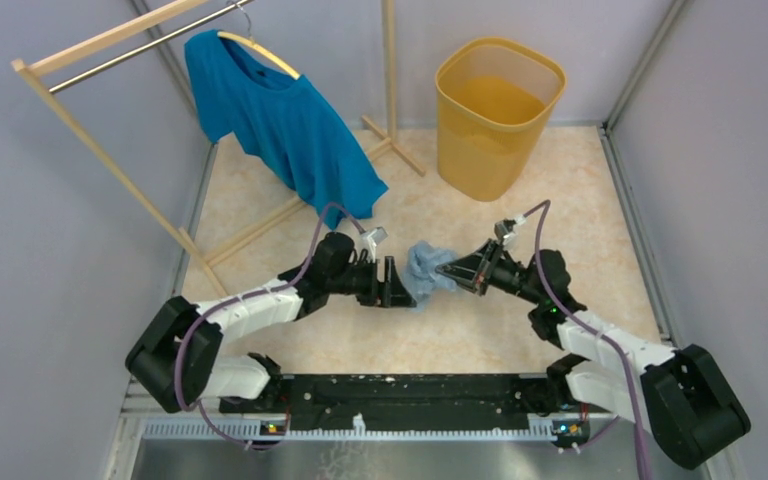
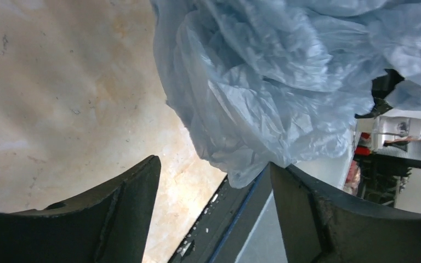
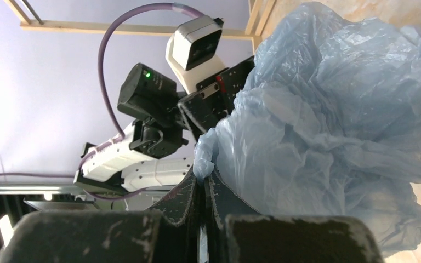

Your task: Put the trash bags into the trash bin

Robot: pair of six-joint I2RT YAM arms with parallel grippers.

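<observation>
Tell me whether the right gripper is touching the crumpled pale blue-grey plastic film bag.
Touching. In the right wrist view the right gripper, shut, pinches a fold of the crumpled pale blue-grey plastic film bag.

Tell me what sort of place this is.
Probably a robot test cell staged as a home corner: plain grey walls box in a table with two arms bolted on, and the props are a clothes rack, T-shirt and bin.

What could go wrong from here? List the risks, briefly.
The right fingers pinch only a thin fold of the bag; it could slip out when lifted.
The left fingers stand open, so nothing backs that grip.
The bag is loose and bulky, so it may catch on the bin rim.
</observation>
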